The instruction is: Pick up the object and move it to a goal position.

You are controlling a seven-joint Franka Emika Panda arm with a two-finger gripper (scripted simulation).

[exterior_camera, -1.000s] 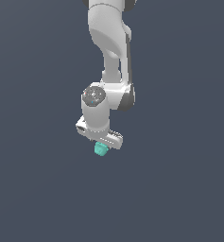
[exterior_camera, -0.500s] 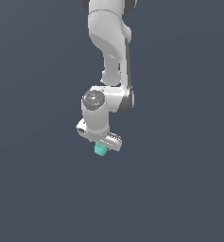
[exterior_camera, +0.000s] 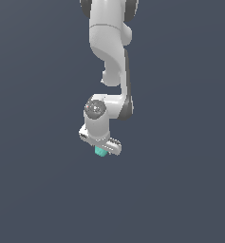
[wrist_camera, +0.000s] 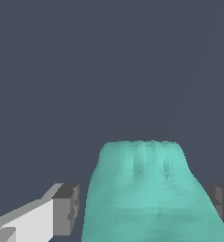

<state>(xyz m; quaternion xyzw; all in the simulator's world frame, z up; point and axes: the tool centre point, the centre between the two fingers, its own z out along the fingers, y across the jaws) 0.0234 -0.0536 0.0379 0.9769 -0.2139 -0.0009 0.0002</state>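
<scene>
Fingers (wrist_camera: 66, 210) of the hand (exterior_camera: 102, 148) stand open on either side of the teal object (exterior_camera: 101, 151).

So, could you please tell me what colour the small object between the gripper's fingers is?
Teal-green object, plain and unpatterned; the wrist view shows it best.

Exterior view distant, facing the arm (exterior_camera: 109, 71), wrist view close along fingers (wrist_camera: 66, 209), both showing the object (exterior_camera: 101, 151).

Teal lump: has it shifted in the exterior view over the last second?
Barely. The teal lump sits under the claw at nearly the same spot; with only a plain backdrop and no fixed landmark, any drift is too slight to tell.
</scene>
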